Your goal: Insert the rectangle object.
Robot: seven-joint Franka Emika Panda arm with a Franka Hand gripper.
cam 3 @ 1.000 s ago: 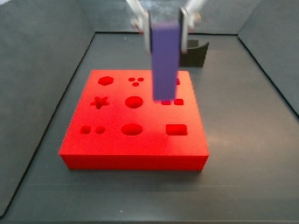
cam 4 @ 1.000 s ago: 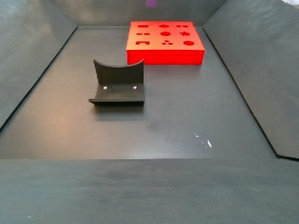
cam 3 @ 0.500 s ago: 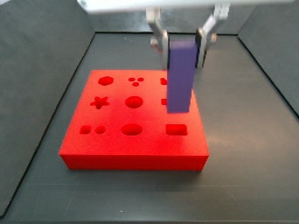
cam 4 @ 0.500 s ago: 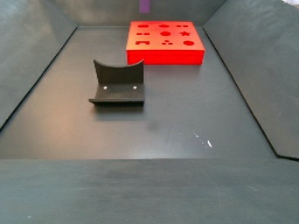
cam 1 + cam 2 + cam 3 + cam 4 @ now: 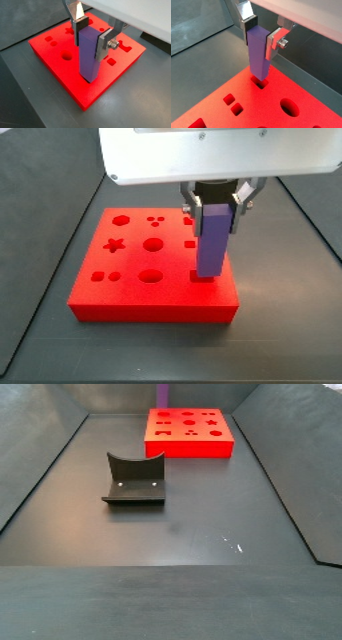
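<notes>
Purple block [image 5: 211, 240] held upright, lower end at the rectangular slot [image 5: 260, 83] near the red board's [image 5: 134, 300] edge. Gripper [image 5: 92, 31] clamped on the upper part. Best kept vertical, corners squared, then lowered slowly without twisting.

dark grey matte floor [image 5: 187, 524], flat and bare-looking, same in both side views. sloping dark walls close it in: left wall [image 5: 34, 454], right wall [image 5: 301, 464], back wall [image 5: 127, 396]. thin black seams run where floor meets walls. a slightly lighter grey ledge [image 5: 160, 604] crosses the near edge. small bright scuff [image 5: 230, 544] on the floor. in a wrist view a wall panel [image 5: 198, 22] shows a faint sheen. light is soft and even, shadows weak.
</notes>
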